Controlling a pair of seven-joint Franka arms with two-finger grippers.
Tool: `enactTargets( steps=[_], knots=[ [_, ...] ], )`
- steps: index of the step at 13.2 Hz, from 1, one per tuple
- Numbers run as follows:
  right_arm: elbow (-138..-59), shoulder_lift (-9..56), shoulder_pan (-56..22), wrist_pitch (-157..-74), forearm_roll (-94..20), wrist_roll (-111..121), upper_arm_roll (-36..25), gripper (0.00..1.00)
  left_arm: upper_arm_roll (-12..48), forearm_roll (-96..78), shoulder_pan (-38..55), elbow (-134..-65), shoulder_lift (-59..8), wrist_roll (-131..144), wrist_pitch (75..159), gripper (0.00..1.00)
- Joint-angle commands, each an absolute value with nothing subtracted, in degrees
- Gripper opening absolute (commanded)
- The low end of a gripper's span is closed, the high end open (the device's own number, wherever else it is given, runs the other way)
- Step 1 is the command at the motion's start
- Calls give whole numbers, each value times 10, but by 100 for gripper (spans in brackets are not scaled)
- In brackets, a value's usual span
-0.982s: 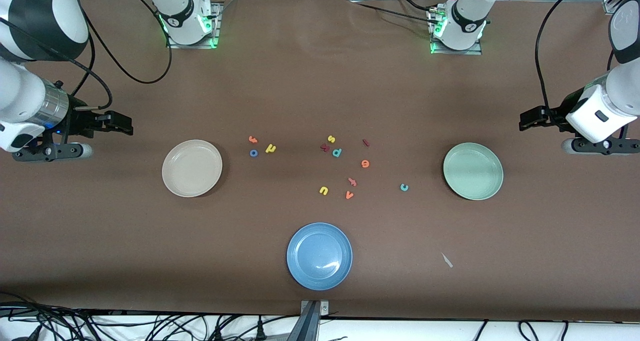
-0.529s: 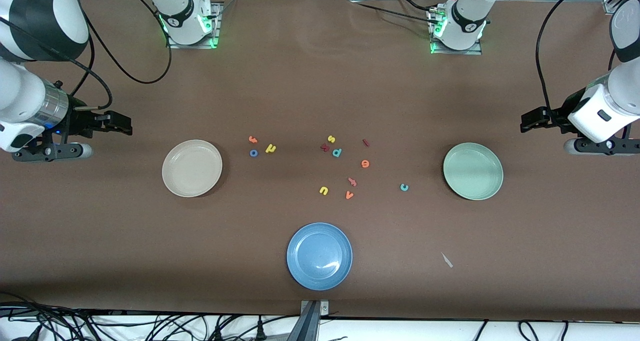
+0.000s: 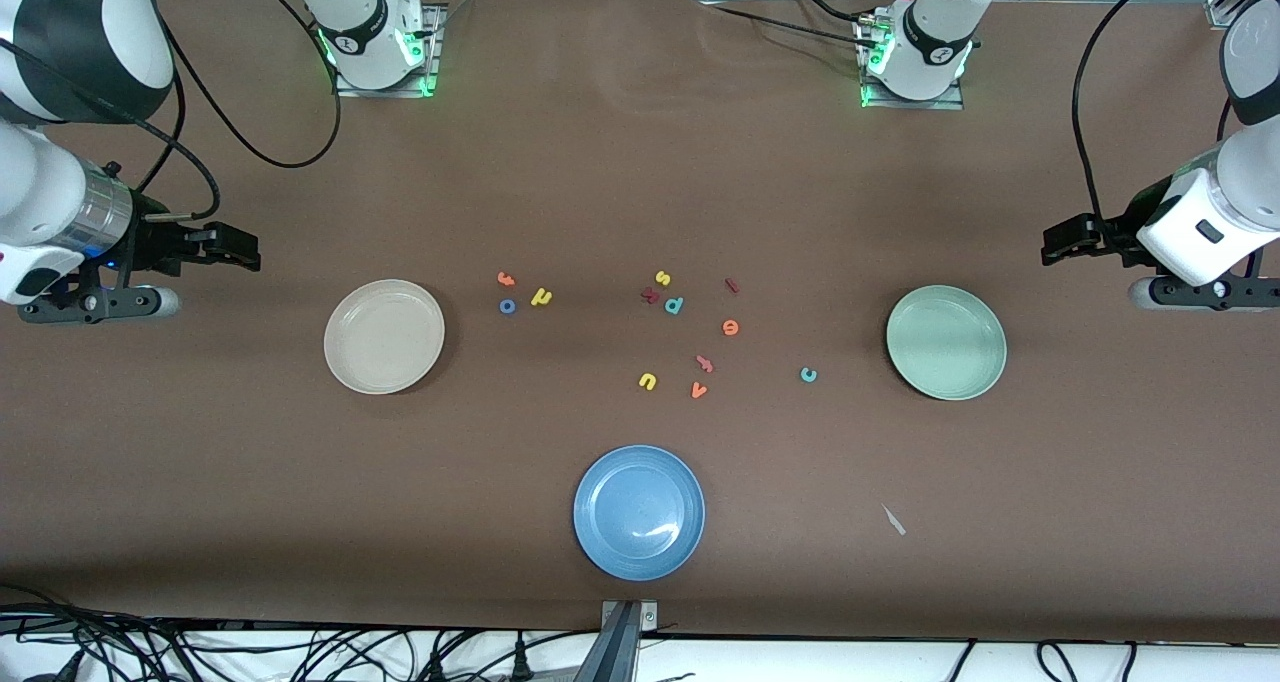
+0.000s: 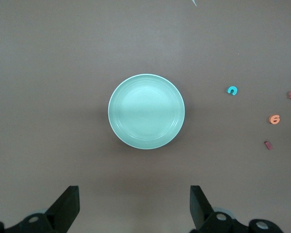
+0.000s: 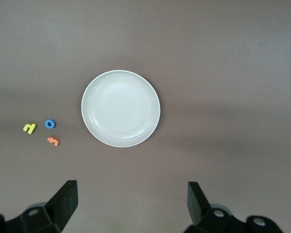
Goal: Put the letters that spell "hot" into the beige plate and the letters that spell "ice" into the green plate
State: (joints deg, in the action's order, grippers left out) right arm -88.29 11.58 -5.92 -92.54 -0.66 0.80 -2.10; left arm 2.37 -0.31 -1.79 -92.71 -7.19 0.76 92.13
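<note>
Plates, beige plate (image 3: pixel 384 336) and green plate (image 3: pixel 946 342), hold nothing; all the letters await. My left gripper (image 4: pixel 135 208) and right gripper (image 5: pixel 132 206) hang released, ungrasping.

Robotics lab: arm bases (image 3: pixel 372 37) bolted to brown table (image 3: pixel 640 182), loose cables (image 3: pixel 250 652).

You get bare table (image 3: pixel 620 182) all round the beige plate (image 3: pixel 384 336) and the green plate (image 3: pixel 946 341), nothing lying in either. The h, o, t trio (image 3: pixel 522 295) sits close together, so a claw dropping on one crowds the others. The middle letter cluster (image 3: pixel 690 332) is tighter at the s, d and red piece; the c (image 3: pixel 808 374) lies alone. The blue plate (image 3: pixel 639 512) sits nearer the front camera, apart from the letters.
</note>
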Motion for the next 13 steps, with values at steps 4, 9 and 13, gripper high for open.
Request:
enactTargets(
  steps=[4, 9, 13],
  knots=[
    [-865, 120, -57, -911, 1, 17, -21, 100, 25, 7, -20, -933, -70, 11, 923, 100],
    [-865, 120, -57, -911, 1, 17, -21, 100, 25, 7, -21, -933, -71, 11, 923, 100],
    [-865, 120, -57, -911, 1, 18, -23, 100, 25, 6, -24, -932, -76, 8, 923, 100]
  ],
)
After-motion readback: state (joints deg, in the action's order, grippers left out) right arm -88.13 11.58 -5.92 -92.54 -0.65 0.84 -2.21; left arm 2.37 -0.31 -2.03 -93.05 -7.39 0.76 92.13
